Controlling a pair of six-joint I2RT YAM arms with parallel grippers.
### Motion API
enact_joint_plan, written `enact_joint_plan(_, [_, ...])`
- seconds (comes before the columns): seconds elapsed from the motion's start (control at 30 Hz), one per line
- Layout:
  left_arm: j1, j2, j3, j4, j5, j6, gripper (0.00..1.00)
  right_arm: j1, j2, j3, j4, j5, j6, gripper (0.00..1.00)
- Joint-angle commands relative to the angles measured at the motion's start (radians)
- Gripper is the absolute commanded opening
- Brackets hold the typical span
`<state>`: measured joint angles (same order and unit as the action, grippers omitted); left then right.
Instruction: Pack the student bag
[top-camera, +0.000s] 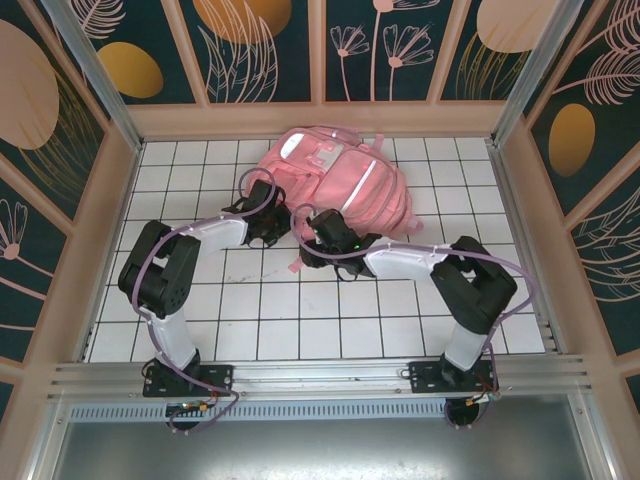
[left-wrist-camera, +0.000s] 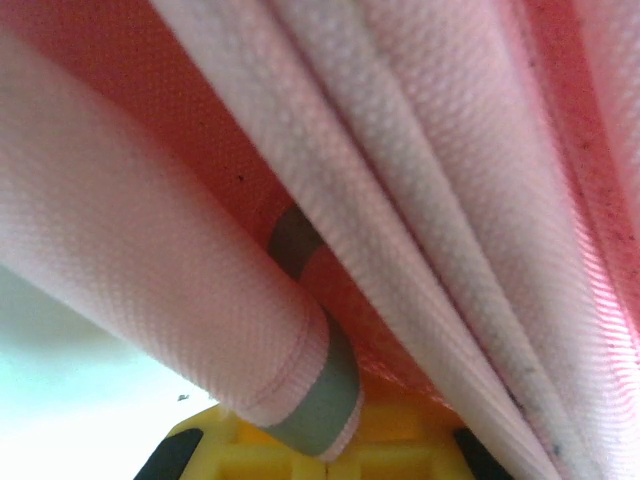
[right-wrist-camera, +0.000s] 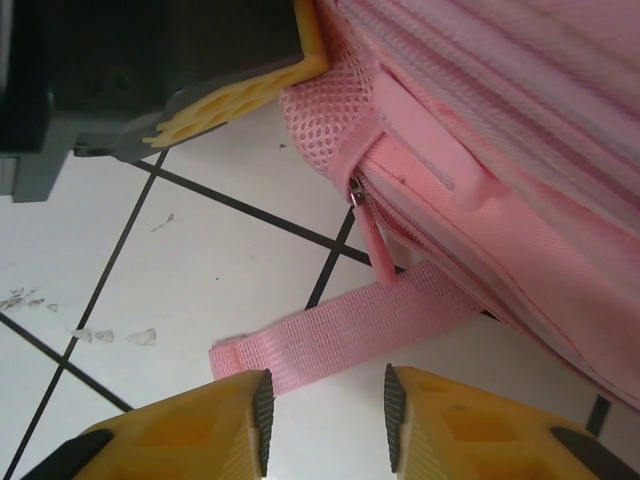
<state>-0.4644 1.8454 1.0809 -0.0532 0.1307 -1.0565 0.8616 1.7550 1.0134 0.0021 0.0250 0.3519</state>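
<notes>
I work in a purpose-built robot test cell, a lab rig: a white grid-lined tabletop (top-camera: 300, 325) boxed in by aluminium posts (top-camera: 95, 72) and dark leaf-printed wall panels (top-camera: 265, 50), my arm bases (top-camera: 188, 378) bolted to a metal rail (top-camera: 320, 372).

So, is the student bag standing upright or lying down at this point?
Lying down: the student bag rests on the tiled table, its front pockets and pale strips facing up in the top view.

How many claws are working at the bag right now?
2. The left claw is shut on a fold of the student bag at its near left edge; the right claw is open at the near edge, just short of a loose pink strap, gripping nothing.
</notes>
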Motion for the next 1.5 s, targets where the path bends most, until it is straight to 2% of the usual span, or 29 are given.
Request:
enact_joint_plan(0.0, [0.002, 0.019, 0.024, 0.038, -0.003, -0.01, 0.0, -0.022, 0.036, 0.03, 0.031, -0.005, -0.015, 0.37])
enact_joint_plan(0.1, [0.003, 0.016, 0.021, 0.038, 0.001, -0.011, 0.0, -0.039, 0.066, 0.045, 0.045, -0.063, -0.016, 0.35])
enact_joint_plan(0.63, [0.002, 0.009, 0.015, 0.045, 0.014, -0.016, 0.0, -0.07, 0.245, 0.207, -0.007, -0.061, -0.047, 0.34])
enact_joint_plan(0.8, [0.002, 0.005, 0.014, 0.047, 0.021, -0.021, 0.0, -0.069, 0.292, 0.244, -0.033, -0.032, -0.035, 0.27])
enact_joint_plan(0.9, [0.002, 0.004, 0.013, 0.047, 0.02, -0.021, 0.0, -0.068, 0.301, 0.239, -0.036, -0.014, -0.022, 0.26])
enact_joint_plan(1.07, [0.003, -0.001, 0.013, 0.041, 0.024, -0.023, 0.0, -0.066, 0.318, 0.253, -0.093, 0.1, 0.009, 0.06])
enact_joint_plan(1.13, [0.003, -0.006, 0.014, 0.038, 0.021, -0.024, 0.0, -0.066, 0.314, 0.248, -0.104, 0.13, 0.021, 0.0])
enact_joint_plan(1.47, [0.026, -0.026, 0.016, -0.051, -0.083, 0.032, 0.0, -0.059, 0.114, 0.087, -0.118, 0.256, 0.092, 0.0])
